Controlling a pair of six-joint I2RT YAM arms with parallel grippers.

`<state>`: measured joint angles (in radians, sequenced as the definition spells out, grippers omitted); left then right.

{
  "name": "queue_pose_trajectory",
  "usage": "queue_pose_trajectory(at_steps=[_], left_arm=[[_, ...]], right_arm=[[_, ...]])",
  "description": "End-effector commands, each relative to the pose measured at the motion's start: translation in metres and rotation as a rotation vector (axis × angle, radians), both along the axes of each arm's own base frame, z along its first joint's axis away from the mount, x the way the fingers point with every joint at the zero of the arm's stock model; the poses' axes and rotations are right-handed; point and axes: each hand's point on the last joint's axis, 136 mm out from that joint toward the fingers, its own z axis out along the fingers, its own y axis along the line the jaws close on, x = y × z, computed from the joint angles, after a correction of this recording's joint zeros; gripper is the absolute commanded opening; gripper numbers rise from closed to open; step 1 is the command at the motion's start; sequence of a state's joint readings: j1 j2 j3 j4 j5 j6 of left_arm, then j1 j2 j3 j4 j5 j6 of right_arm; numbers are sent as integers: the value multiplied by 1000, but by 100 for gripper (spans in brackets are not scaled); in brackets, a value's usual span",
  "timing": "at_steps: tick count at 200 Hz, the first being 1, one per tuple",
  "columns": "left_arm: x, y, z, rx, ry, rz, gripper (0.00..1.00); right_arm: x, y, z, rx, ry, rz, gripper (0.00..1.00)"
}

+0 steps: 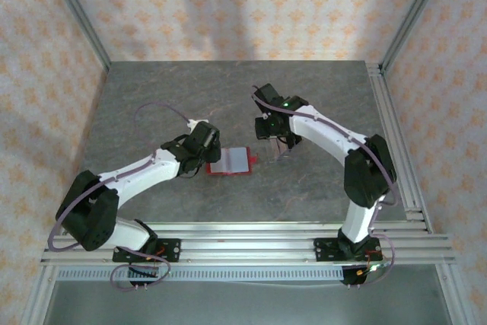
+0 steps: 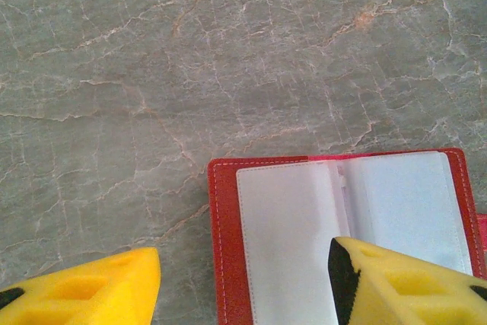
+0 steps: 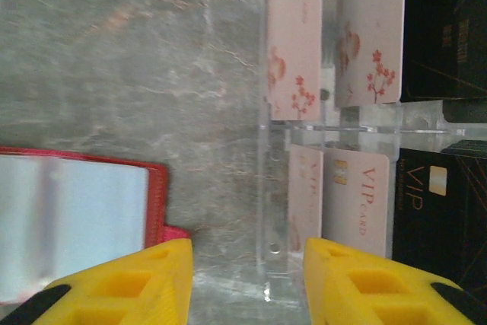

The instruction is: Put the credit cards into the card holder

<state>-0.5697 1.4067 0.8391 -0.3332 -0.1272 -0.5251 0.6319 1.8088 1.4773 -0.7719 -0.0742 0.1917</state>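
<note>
At worktop middle: small red bi-fold card holder [image 1: 230, 161] is laid open.
Left gripper [image 2: 245, 264]: released, nothing is grasped.
Right gripper [image 3: 247, 264]: released, placed beside pale pink plastic credit cards [image 3: 358, 203].

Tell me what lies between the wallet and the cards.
In the right wrist view, a strip of bare grey table separates the wallet from the cards, which sit in a clear rack; the rack's edge comes first.

The card holder [image 2: 289, 226] ran off the left wrist view's bottom edge, a yellow finger [image 2: 403, 287] covering one corner. In the right wrist view the black credit cards [image 3: 445, 28] were cropped at right.
</note>
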Motion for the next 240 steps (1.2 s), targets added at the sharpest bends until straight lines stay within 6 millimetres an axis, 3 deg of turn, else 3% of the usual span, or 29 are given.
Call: queue_pose_trajectory(at_steps=[1, 82, 131, 176, 240], left_arm=[[1, 0, 12, -5, -19, 5, 62], [-2, 2, 8, -27, -19, 34, 62], [-2, 2, 10, -29, -26, 34, 62], [-2, 3, 9, -28, -24, 37, 62], [-1, 1, 7, -27, -22, 34, 61]], right_arm=[[-5, -22, -25, -141, 50, -1, 41], [-3, -35, -57, -254, 92, -14, 38], [-2, -35, -65, -262, 107, -18, 36], [-5, -28, -69, -229, 125, -7, 23], [-6, -26, -72, -222, 137, -1, 16]])
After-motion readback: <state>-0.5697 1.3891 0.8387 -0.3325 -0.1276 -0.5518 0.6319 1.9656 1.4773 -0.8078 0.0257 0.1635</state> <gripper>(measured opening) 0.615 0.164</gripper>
